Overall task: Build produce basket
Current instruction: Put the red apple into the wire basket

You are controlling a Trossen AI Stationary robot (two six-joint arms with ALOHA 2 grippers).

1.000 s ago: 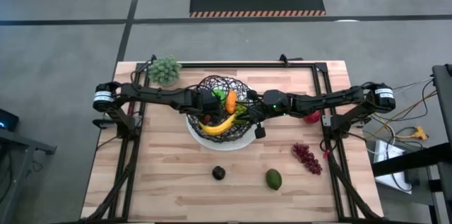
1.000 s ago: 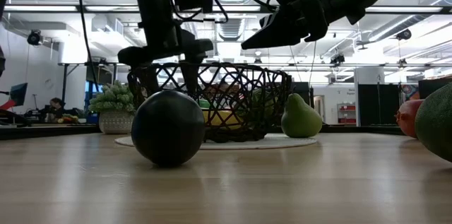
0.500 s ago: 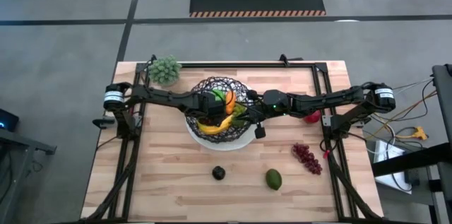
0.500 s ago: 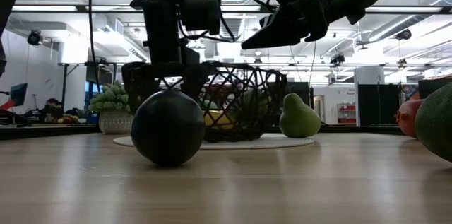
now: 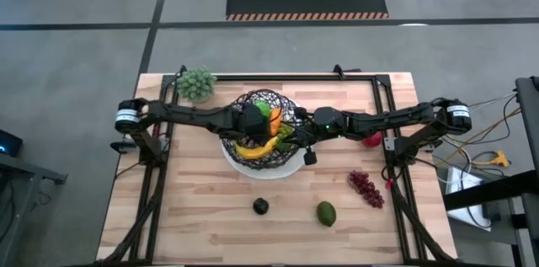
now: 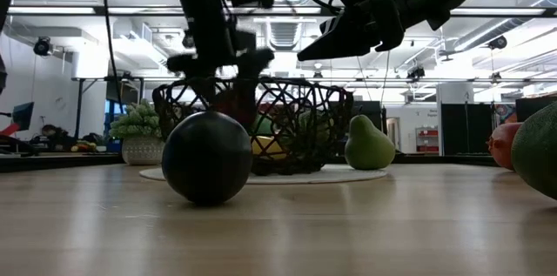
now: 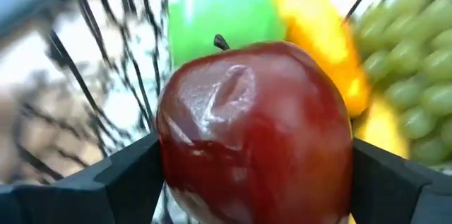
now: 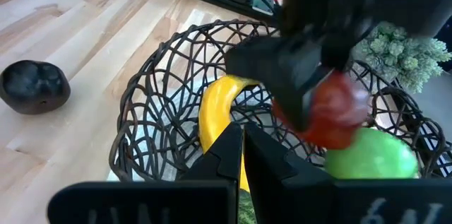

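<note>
Two arms, both mine, meet over the basket [image 5: 264, 128] near table centre. My left gripper [image 8: 311, 90] is over the basket's left half, fingers clamped on a red apple [image 7: 254, 136]; the apple sits between the fingers [image 7: 123, 174], just above the basket's contents. Under and past the apple lie a green apple [image 8: 367, 157], a banana [image 8: 215, 118], an orange carrot [image 5: 275, 119] and green grapes [image 7: 409, 75], all inside the wire bowl. The basket sits on a white plate [image 5: 290, 164]. My right gripper [image 8: 240, 146] hangs over the right part of the basket, jaws shut, nothing in them.

On the bare wood in front: dark plum [image 5: 261, 206] left, avocado [image 5: 326, 213] beside it, dark red grapes [image 5: 366, 188] further right. Another red fruit [image 5: 371, 140] shows partly under my right arm. A leafy cluster [image 5: 196, 82] sits at the back left corner.
</note>
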